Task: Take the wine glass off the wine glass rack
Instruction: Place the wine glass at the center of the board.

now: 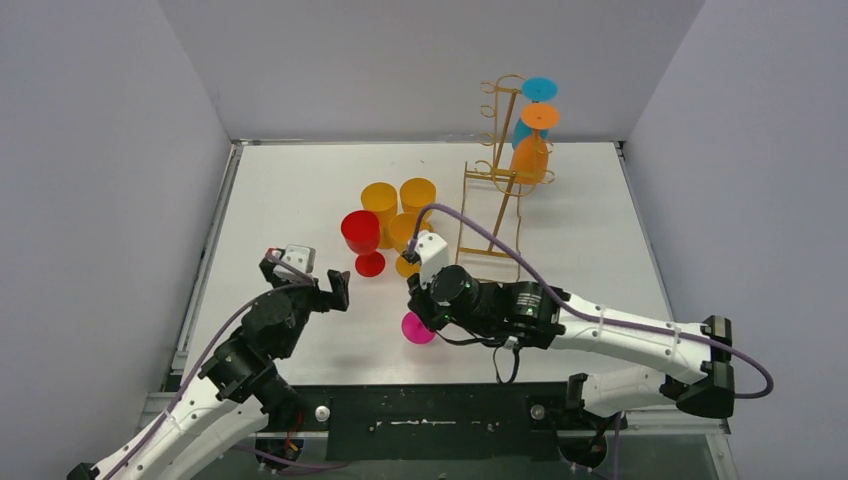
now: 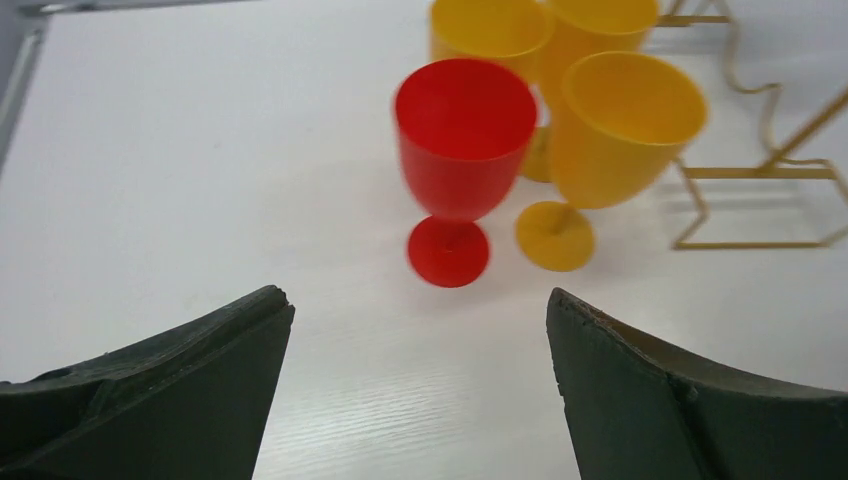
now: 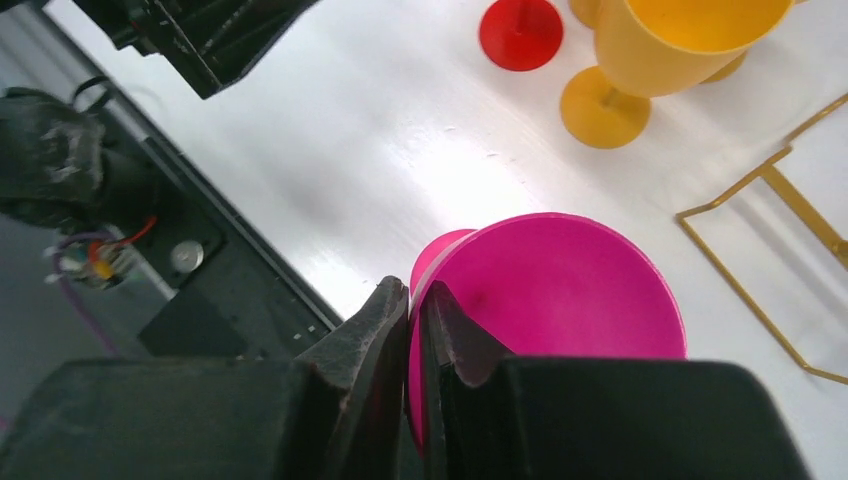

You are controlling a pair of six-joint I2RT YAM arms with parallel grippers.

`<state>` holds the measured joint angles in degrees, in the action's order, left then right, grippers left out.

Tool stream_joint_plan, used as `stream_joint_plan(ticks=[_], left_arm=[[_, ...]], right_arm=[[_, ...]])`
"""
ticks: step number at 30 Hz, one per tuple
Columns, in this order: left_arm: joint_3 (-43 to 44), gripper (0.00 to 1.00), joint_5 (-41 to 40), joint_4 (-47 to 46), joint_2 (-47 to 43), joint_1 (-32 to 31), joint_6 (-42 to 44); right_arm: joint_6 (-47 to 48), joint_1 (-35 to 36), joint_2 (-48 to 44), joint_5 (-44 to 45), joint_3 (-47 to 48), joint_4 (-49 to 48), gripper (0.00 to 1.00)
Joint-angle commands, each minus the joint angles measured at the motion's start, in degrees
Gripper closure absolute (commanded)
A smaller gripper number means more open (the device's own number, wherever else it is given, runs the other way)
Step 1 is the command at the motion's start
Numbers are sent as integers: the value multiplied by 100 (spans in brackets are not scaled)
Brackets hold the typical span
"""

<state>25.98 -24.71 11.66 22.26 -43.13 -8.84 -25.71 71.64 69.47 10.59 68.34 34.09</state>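
Observation:
The gold wire wine glass rack [image 1: 497, 175] stands at the back right of the table. An orange wine glass [image 1: 532, 155] and a blue one [image 1: 536, 92] hang upside down on it. My right gripper [image 1: 421, 314] is shut on the rim of a magenta wine glass [image 1: 417, 329] near the table's front edge. In the right wrist view one finger is inside the magenta bowl [image 3: 560, 290] and one outside, the gripper [image 3: 418, 300] pinching its wall. My left gripper [image 2: 420, 330] is wide open and empty, just short of a red wine glass [image 2: 465, 140] standing upright.
Three yellow glasses [image 1: 400, 210] stand together beside the red glass [image 1: 360, 235], one of them close up [image 2: 625, 125] in the left wrist view. The rack's rectangular wire base [image 3: 760, 250] lies just right of the magenta glass. A black rail [image 1: 440, 410] runs along the near table edge.

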Motion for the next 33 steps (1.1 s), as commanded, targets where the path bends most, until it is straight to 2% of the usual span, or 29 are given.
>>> stream_joint_plan(ticks=[1,4,6,11,14,25,33], left_arm=[[407,3,-2278,595,452,73,-858],[396,3,-2604,879,736,285,-1217],[524,2,-2785,1315,1029,720,-1714],[460,3,-1435,866,1206,2021,-1768],[524,3,-829,790,1403,2559,-1815],[544,3,-1004,759,1648,2661,-1701],[516,3,-879,648,1707,2652,-1602]], right_arm=[[299,122,330,1503,-105,-762,100],[483,131,500,1566,-292,-1469,100],[496,127,669,1666,-328,-1795,100],[462,69,1173,1460,-69,-2031,100],[366,-4,1467,1313,179,-1964,100],[31,-695,2798,84,1456,-1385,100],[128,-593,3774,591,2480,-712,100]])
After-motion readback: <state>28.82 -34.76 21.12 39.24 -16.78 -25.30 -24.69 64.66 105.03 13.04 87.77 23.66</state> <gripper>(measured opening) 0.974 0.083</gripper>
